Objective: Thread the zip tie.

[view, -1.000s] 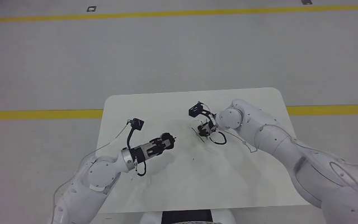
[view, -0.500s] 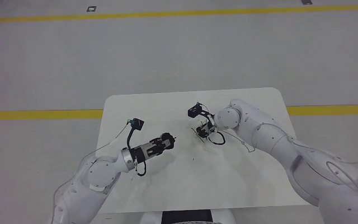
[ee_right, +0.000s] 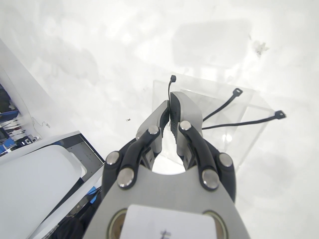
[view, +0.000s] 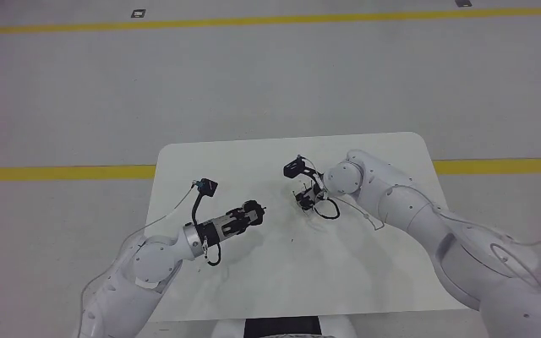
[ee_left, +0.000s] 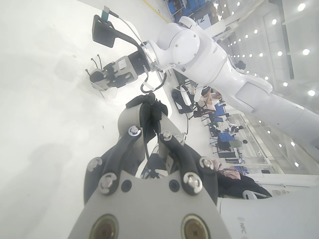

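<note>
My right gripper [ee_right: 170, 105] is shut on a thin black zip tie [ee_right: 171, 85], whose head sticks out beyond the fingertips. It hangs over a clear plastic holder [ee_right: 245, 130] in which two more black zip ties [ee_right: 221, 106] lie, heads pointing away. In the top view the right gripper [view: 304, 199] is at the table's middle, and my left gripper [view: 254, 212] is a short way to its left, apart from it. The left gripper [ee_left: 149, 104] has its black-padded fingers pressed together. A thin dark strand runs between them; I cannot tell what it is.
The white table [view: 254, 165] is bare around the clear holder [ee_left: 101, 87], apart from small dark specks [view: 293, 240]. The right arm's camera bracket [ee_left: 102, 32] juts above the holder. Yellow floor lines run behind the table.
The right gripper has shifted slightly to the left over the holder. The left arm has not moved.
</note>
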Robot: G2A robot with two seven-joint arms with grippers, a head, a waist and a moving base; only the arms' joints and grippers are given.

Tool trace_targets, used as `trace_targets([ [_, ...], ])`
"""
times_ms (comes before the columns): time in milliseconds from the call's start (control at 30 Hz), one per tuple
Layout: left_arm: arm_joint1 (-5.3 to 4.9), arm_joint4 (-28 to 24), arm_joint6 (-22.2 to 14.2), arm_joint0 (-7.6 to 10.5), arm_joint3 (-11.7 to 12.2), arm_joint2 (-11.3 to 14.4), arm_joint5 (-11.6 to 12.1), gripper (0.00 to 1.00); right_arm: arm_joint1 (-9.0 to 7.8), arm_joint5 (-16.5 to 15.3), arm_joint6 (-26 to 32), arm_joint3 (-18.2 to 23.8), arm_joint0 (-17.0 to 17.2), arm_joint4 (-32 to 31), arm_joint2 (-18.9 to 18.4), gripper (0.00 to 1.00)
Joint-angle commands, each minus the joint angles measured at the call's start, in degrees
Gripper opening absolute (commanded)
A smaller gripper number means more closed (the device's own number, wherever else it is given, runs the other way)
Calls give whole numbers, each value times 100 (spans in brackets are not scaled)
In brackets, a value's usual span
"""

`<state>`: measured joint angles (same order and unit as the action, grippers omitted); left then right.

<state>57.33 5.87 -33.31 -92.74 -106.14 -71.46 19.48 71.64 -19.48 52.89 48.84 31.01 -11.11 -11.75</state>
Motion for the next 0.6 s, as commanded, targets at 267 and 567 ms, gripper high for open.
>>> trace_targets([
  [267,0,0,0,0,0,0,0,0,-113,0,-162,101,-74,-19,-72,0],
  [567,0,0,0,0,0,0,0,0,-651,0,-445,899,24,56,-482,0],
])
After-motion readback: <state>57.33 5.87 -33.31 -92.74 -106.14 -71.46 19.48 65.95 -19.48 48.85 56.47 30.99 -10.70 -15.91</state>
